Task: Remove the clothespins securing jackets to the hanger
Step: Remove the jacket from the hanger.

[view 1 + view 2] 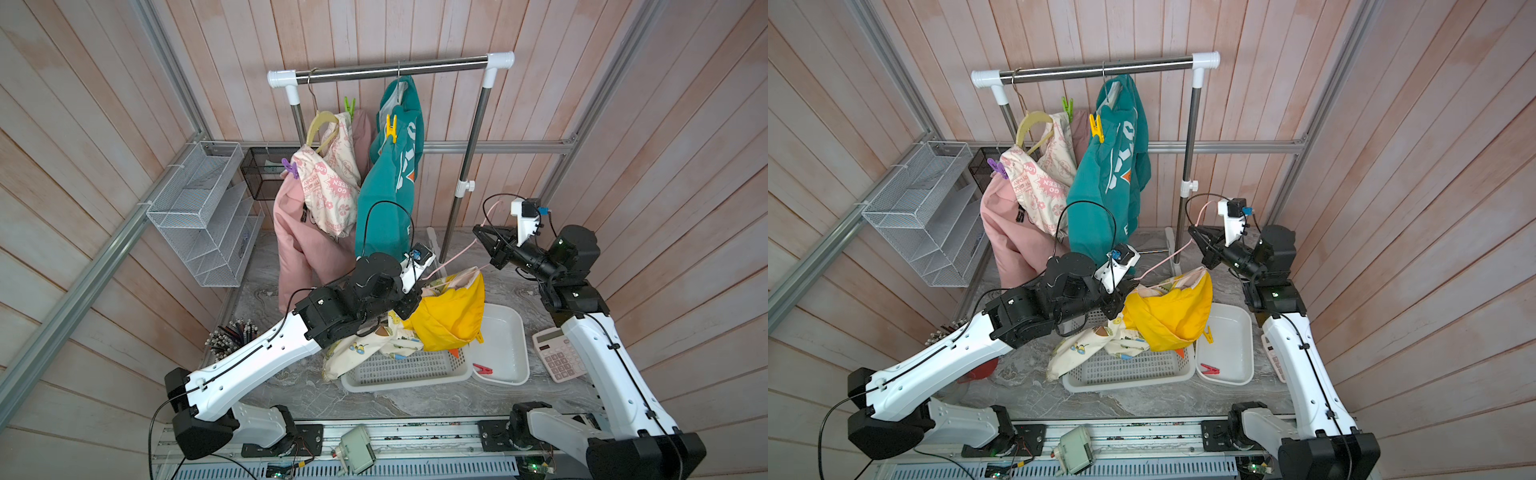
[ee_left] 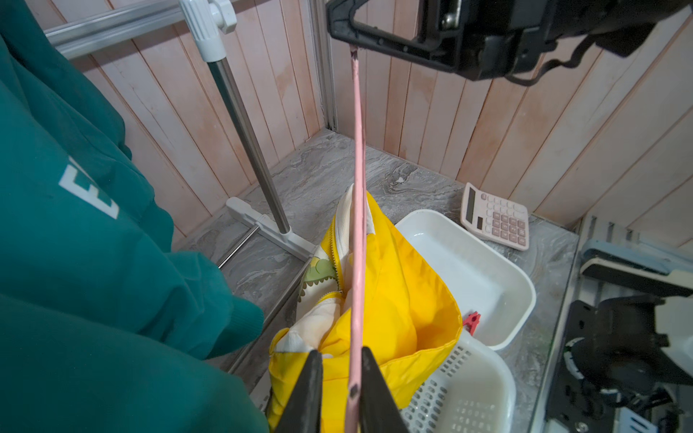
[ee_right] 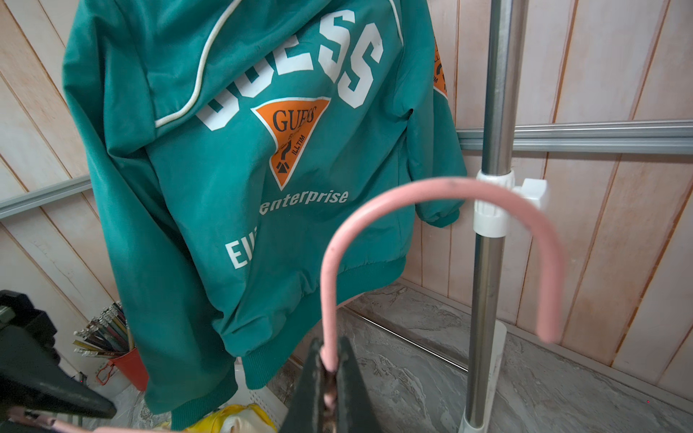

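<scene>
A: The clothespins?
B: Green clip [image 1: 350,106], yellow clip [image 1: 390,126] and purple clip [image 1: 291,168] bite the hung jackets [image 1: 380,208] at twelve o'clock — red clip [image 1: 482,369] lies in the tray [image 1: 505,332], four o'clock.
A: Hands?
B: Right hand [image 3: 329,356] pinches the pink hanger [image 2: 358,150]; left hand [image 2: 341,360] narrow around it — grip unclear.

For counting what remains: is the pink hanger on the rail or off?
Off. The pink hanger has its hook in free air, far from the rail; the right gripper clamps its neck.
</scene>
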Available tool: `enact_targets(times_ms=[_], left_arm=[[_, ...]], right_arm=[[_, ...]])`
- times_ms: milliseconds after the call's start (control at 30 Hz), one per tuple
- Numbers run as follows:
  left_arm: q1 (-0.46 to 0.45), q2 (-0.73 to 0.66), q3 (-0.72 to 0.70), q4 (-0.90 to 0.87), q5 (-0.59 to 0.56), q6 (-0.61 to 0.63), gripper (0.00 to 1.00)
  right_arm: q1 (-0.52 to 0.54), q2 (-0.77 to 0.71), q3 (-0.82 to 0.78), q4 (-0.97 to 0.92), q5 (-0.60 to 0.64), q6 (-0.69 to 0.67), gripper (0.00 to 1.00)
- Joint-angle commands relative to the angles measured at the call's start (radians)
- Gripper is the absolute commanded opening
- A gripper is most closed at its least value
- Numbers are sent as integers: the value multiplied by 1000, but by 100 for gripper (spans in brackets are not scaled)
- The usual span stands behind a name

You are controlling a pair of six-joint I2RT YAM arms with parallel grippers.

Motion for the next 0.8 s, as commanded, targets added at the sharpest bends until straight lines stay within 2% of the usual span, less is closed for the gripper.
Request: enact_targets(times_ms=[0, 133, 267, 300, 400, 500, 600, 767], left_arm=[[4, 11, 28, -1, 29, 12, 14], [5, 9, 28, 8, 37, 13, 1], [5, 2, 27, 21, 33, 9, 0], [5, -1, 28, 24, 23, 5, 0], [6, -15, 30, 28, -18, -13, 0], [5, -35, 26, 36, -46, -33, 0], [5, -43, 29, 37, -76, -40, 0], [-4, -46, 49, 53, -139, -50, 0]], right_arm=[[11, 9, 32, -2, -21, -28, 0], [12, 12, 36, -8, -20, -38, 0], [11, 19, 43, -23, -3, -44, 0], [12, 17, 45, -26, 13, -42, 3], [5, -5, 28, -4, 65, -33, 35], [-4, -27, 18, 30, 66, -16, 57], [-6, -43, 24, 35, 60, -26, 68], [-51, -87, -11, 64, 108, -15, 71]])
